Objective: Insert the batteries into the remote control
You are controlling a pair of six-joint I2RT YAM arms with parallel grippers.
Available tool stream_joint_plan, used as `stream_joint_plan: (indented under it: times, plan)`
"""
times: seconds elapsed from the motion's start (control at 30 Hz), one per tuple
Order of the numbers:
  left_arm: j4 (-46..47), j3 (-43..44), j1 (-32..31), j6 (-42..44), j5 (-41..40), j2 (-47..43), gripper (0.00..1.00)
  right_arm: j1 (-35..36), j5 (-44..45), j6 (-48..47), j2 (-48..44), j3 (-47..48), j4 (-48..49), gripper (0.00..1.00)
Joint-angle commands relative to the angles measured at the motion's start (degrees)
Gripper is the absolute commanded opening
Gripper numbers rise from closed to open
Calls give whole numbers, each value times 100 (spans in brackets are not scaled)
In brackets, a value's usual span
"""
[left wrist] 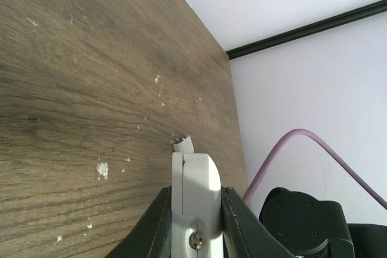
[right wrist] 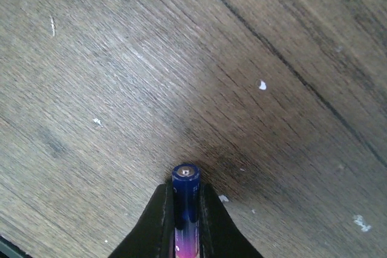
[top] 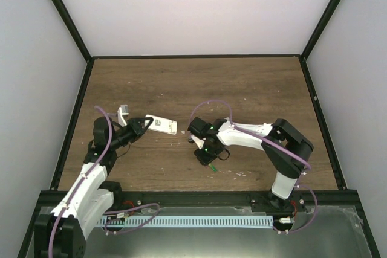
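My right tool (right wrist: 185, 193) is pinching the light, probably slippery purple-blue battery (right wrist: 185, 206) by its barrel over the table (right wrist: 121, 89), while my left tool (left wrist: 195, 193) is clamping the rigid remote control (left wrist: 195, 176) edgewise.

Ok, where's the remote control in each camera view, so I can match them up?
Top external: remote control left of centre, its end in the left gripper.
Left wrist: bottom centre, clamped between the fingers.
Right wrist: not in it; a purple-blue battery shows instead.
Shared landmark: the wood tabletop with white flecks.
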Motion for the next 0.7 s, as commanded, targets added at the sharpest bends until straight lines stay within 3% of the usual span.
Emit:
stream_joint_plan:
  times: [0.0,0.27,0.67]
  plan:
    - [286,183,-5,-113,28,7,0,49,-61,122,46,203,-74,2]
    - [595,209,-7,-395,28,60,0,-46,176,418,-309,588,-92,1]
    - [1059,334,-11,-738,-59,150,0,-671,306,1008,-1145,2065,2,1]
